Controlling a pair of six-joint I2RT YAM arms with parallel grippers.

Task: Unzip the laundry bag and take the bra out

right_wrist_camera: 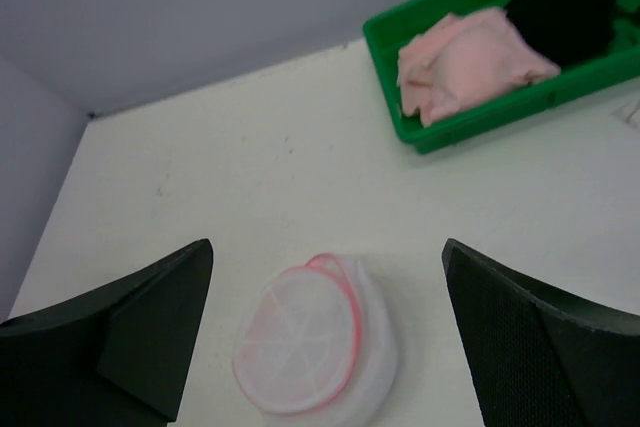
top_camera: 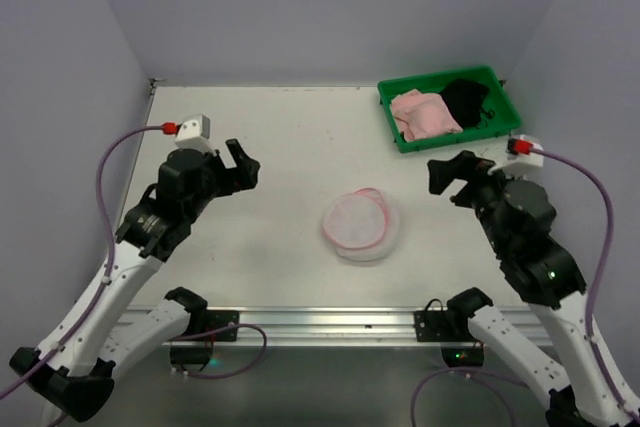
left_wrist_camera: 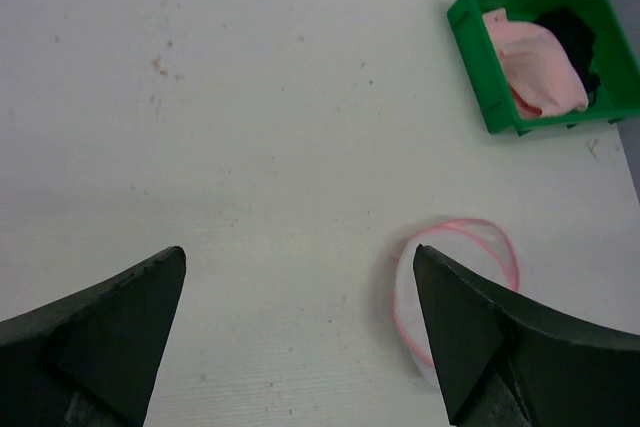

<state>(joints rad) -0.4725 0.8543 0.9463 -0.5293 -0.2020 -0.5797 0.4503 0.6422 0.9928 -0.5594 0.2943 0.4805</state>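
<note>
Left gripper fingers point(left_wrist_camera: 110, 337): two dark, matte wedges at the bottom corners of the left wrist view; one hides the nearer edge of the mesh pouch.
Left gripper point(top_camera: 242, 162): jaws spread wide with nothing between them, well apart from the bin, across the table to its left.
Right gripper point(top_camera: 447, 179): jaws also spread wide and holding nothing, just on the near side of the bin.
Landmark bin: a green rectangular plastic bin point(top_camera: 460, 140) with low walls, at the far right corner of the table.
Bin contents: a crumpled heap of soft pale pink fabric point(top_camera: 422, 112) in the left part, touching a bunched black fabric piece point(top_camera: 468, 99) in the right part. Whether the pink heap is the bra cannot be told.
Laundry bag: a round, drum-shaped pouch of translucent white mesh with pink zipper trim point(top_camera: 362, 225). It lies on the table near and to the left of the bin, well apart from it, and between the two grippers.
Bag orientation: one pink-rimmed round face is turned upward, and the short drum axis seems tipped a little away from the bin. The outline is nearly circular, with no clear long side.
Bag texture: thin and limp, with faint spoke-like seams across the top face. Its contents cannot be made out.
Table: a white, finely ribbed sheet point(top_camera: 280, 137) with a few small specks.
</note>
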